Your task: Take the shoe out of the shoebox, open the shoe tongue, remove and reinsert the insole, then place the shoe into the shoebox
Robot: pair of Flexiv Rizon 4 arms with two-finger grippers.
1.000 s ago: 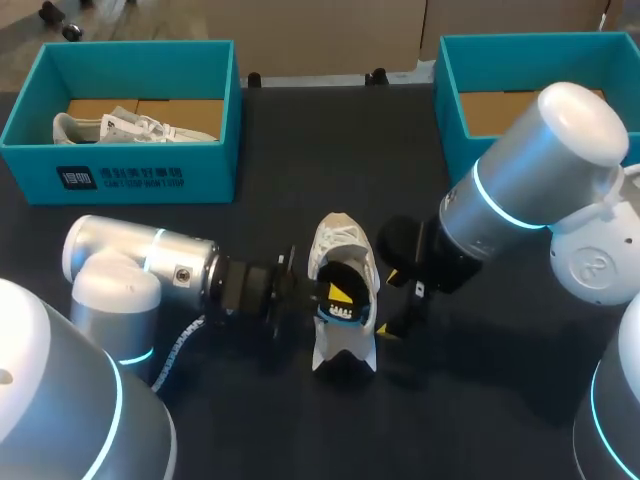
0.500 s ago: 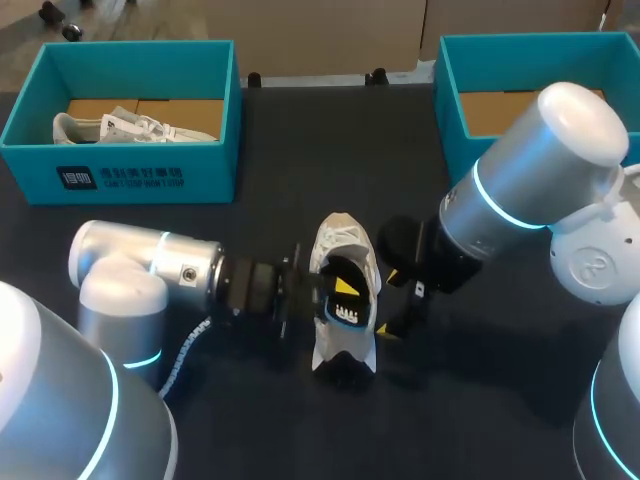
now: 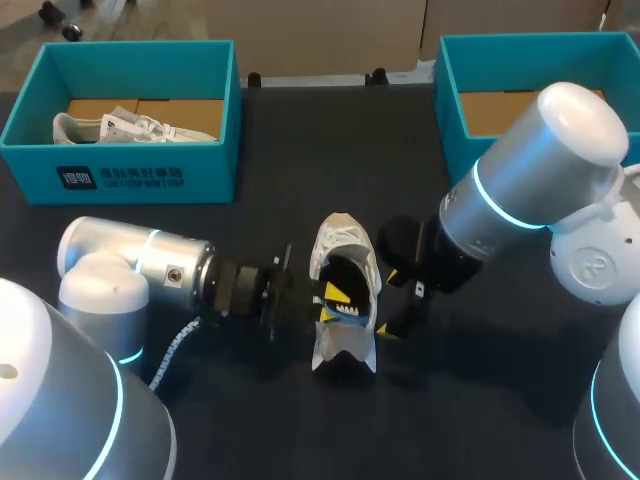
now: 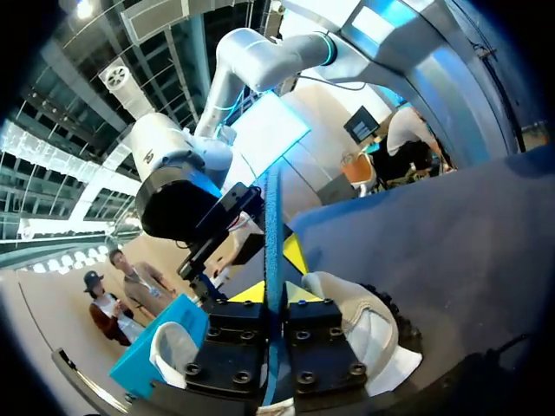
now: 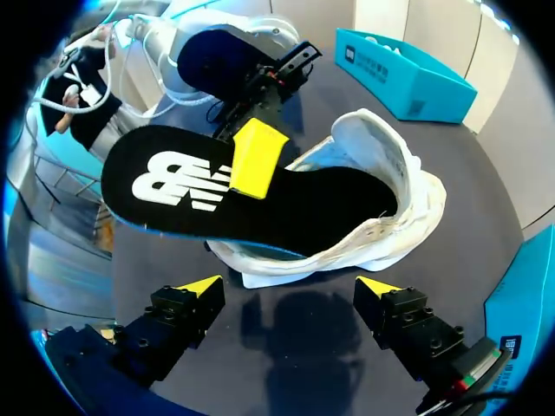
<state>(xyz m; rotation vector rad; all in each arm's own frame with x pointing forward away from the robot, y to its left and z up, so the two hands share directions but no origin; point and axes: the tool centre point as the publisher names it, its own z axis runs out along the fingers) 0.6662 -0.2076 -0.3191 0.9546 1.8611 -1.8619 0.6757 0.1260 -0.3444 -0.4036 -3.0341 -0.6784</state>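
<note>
White fabric makes up the low sneaker (image 3: 343,243), which lies on the dark matte table (image 3: 300,140) between the two arms, laced end toward the far edge. It is well apart from the left teal cardboard shoebox (image 3: 40,110) and the right teal cardboard shoebox (image 3: 455,70). A second white shoe (image 3: 130,128) rests in the left box.

A flat black insole (image 5: 295,204) with a white printed logo and a blue underside has one end tucked into the sneaker, while the logo end sticks out past it.

The left gripper (image 4: 273,293) is clamped on this insole. Its own wrist view shows the thin blue edge pinched between both yellow tips, whereas the right wrist view shows only one yellow finger lying on the black top face.

The right gripper (image 5: 289,290) sits just beside the sneaker with its fingers spread wide and holding nothing. From overhead its arm leaves both yellow fingertips in view.
</note>
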